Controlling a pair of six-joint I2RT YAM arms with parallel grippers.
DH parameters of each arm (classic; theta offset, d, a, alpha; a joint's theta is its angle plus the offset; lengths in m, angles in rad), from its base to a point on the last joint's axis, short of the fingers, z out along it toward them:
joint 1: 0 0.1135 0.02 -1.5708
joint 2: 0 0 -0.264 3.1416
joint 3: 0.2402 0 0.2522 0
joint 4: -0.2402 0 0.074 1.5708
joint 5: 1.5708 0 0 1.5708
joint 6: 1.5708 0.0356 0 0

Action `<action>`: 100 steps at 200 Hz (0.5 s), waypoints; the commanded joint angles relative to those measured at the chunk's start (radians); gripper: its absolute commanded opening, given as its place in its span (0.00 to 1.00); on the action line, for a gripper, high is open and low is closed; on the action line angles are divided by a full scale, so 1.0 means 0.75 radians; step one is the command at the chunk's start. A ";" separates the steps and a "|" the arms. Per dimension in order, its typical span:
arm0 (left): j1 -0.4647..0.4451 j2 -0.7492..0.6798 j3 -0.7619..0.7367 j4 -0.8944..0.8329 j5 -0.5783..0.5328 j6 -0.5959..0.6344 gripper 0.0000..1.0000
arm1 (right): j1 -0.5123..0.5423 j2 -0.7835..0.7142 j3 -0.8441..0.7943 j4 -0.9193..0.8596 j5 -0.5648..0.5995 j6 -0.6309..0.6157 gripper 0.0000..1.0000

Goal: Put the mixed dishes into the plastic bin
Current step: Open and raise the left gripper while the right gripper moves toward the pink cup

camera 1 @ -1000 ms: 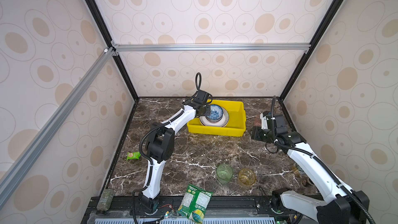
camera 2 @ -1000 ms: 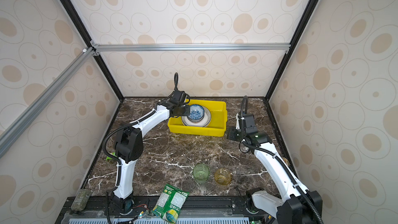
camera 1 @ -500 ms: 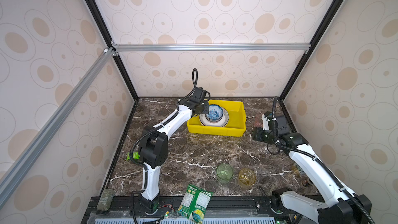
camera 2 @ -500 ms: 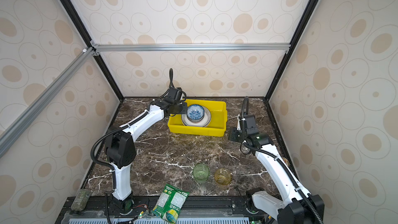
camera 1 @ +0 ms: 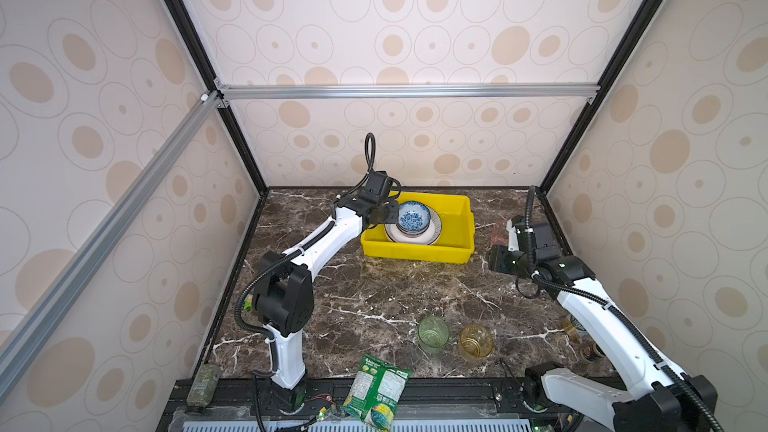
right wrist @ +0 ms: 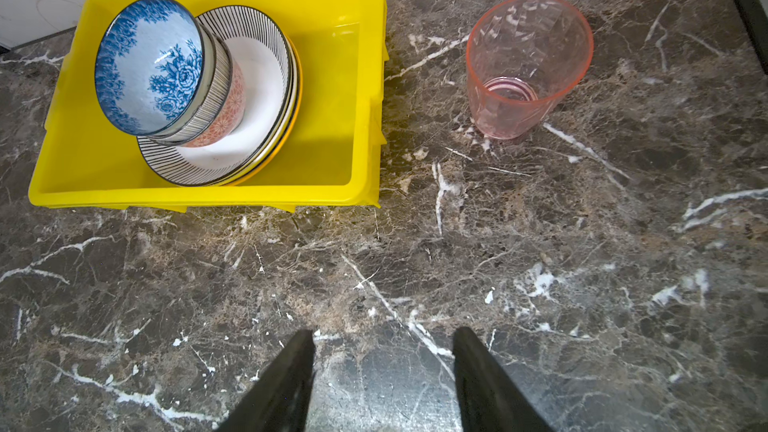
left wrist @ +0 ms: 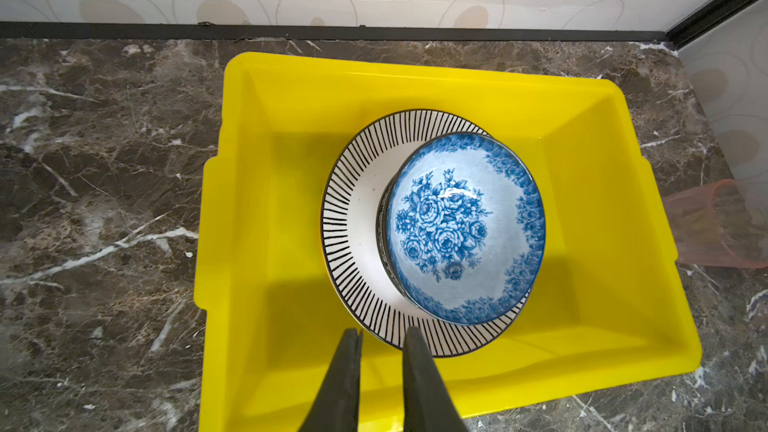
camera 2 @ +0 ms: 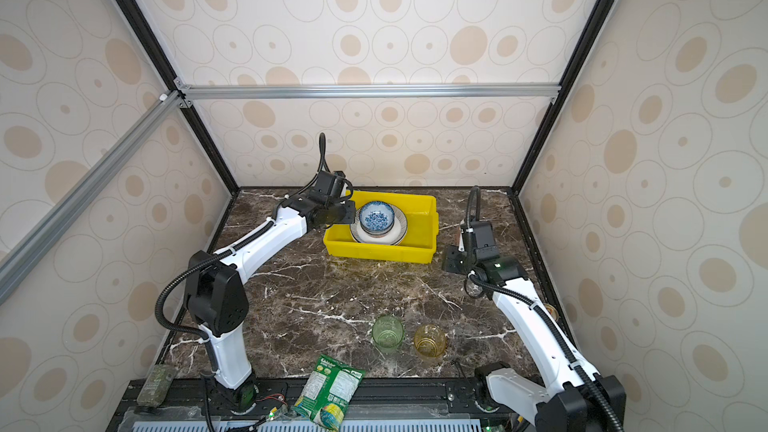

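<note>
Next: pink tumbler [right wrist: 528,72], upright on the marble [right wrist: 415,263] just beside the yellow bin [right wrist: 199,195]. My right gripper [right wrist: 382,336] is open and empty near it; my left gripper [left wrist: 382,332], narrowly parted and empty, hangs over the striped plate [left wrist: 353,209] in the bin. Tumbler judged light, rigid, slick, breakable: pinch one wall at the rim, gently.

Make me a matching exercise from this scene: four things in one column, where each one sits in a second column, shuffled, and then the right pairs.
Things:
1. blue floral bowl
2. pink tumbler
3. green tumbler
4. snack packet

Places:
A. standing on the table, just outside the yellow bin
B. right beside the amber tumbler
C. uppermost dish inside the yellow bin
D. lying at the table's front edge

Pairs: 1-C, 2-A, 3-B, 4-D
</note>
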 commanded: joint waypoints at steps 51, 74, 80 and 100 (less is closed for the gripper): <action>-0.006 -0.189 -0.135 -0.002 -0.011 0.054 0.23 | -0.009 0.093 0.092 -0.004 0.127 -0.025 0.57; -0.005 -0.244 -0.196 0.007 -0.034 0.068 0.23 | -0.036 0.137 0.116 0.016 0.103 -0.015 0.57; -0.005 -0.258 -0.209 0.006 -0.042 0.073 0.23 | -0.046 0.148 0.121 0.022 0.097 -0.013 0.57; -0.005 -0.298 -0.250 0.003 -0.067 0.089 0.24 | -0.072 0.181 0.144 0.031 0.097 -0.013 0.57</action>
